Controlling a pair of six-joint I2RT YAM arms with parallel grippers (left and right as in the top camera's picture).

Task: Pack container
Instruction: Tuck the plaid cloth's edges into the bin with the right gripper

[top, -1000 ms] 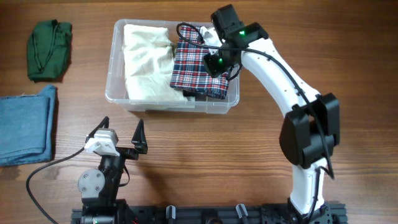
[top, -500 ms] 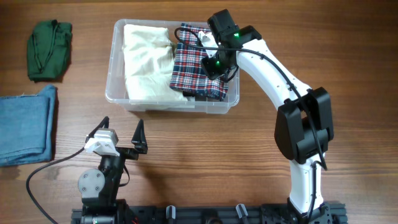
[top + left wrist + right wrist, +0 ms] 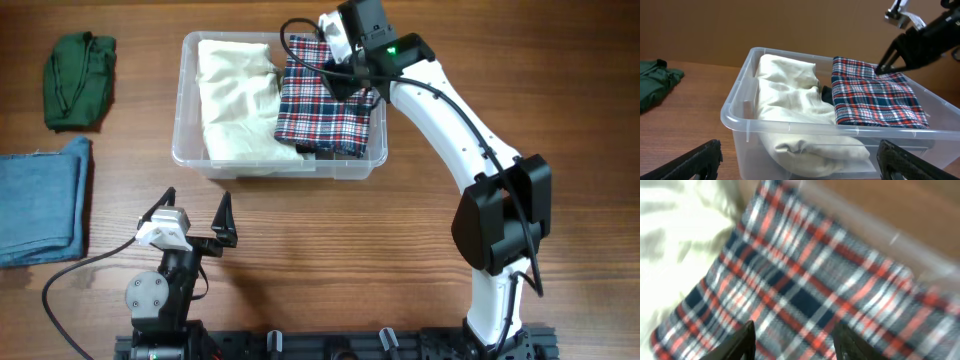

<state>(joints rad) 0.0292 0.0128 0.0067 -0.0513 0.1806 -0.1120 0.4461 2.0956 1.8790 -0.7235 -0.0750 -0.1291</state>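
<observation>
The container [image 3: 178, 110] sat toward the table's [image 3: 400, 250] far edge, holding a cream cloth [image 3: 235, 95] beside a plaid cloth [image 3: 325, 105]. The right gripper [image 3: 795, 342] hovered over the plaid cloth's far end, jaws parted around nothing. The left gripper [image 3: 197, 205] stood wide and empty near the front edge.

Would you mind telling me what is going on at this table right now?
The robot is packing cloths into a clear container. Its right gripper hangs open just above a plaid cloth that lies inside beside a cream cloth. The left gripper sits open near the front edge, holding nothing. A green cloth and a folded blue cloth lie on the table, not yet packed.
</observation>
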